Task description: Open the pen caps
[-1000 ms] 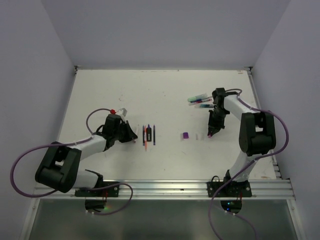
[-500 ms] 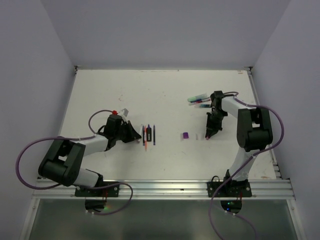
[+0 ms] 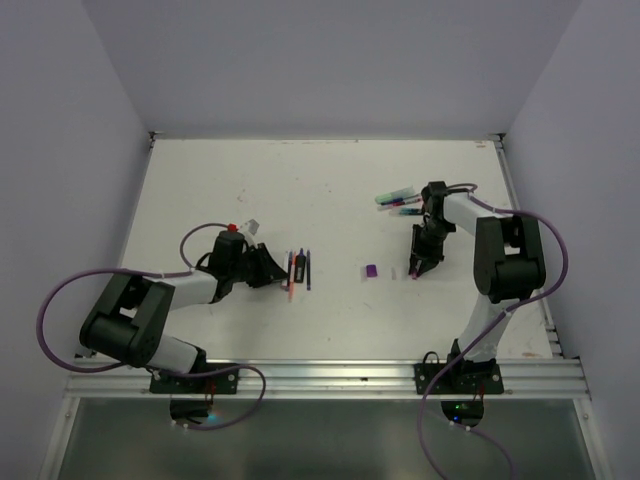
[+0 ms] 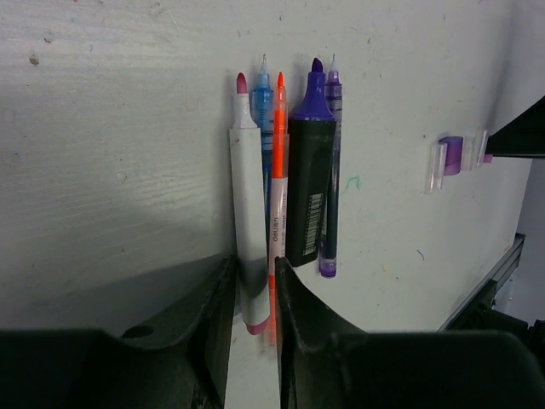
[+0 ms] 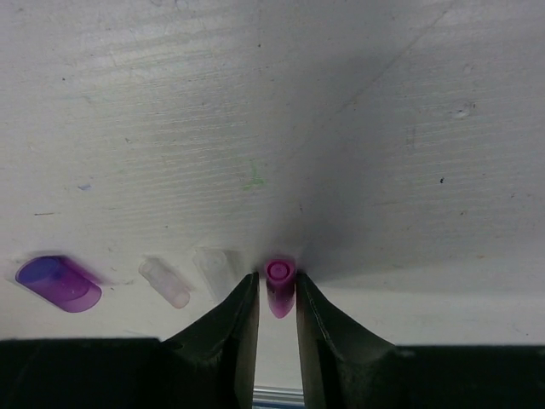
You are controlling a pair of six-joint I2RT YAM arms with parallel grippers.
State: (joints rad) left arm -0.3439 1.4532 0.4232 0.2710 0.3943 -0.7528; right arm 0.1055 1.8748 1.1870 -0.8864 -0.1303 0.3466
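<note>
Several uncapped pens lie side by side left of centre. In the left wrist view they are a white pen with a pink tip, a blue pen, an orange pen, a black marker and a thin purple pen. My left gripper is opening around the white pen's near end, with the orange pen's end beside it. My right gripper is opening around a pink cap touching the table. A purple cap and two clear caps lie left of it.
More pens, still capped, lie behind my right arm at the back right. The purple cap lies between the two grippers, and my right gripper is just right of it. The table's front rail runs along the near edge.
My left gripper has moved right, up to the row of pens. My right gripper has shifted slightly left and down onto the table beside the loose caps.
</note>
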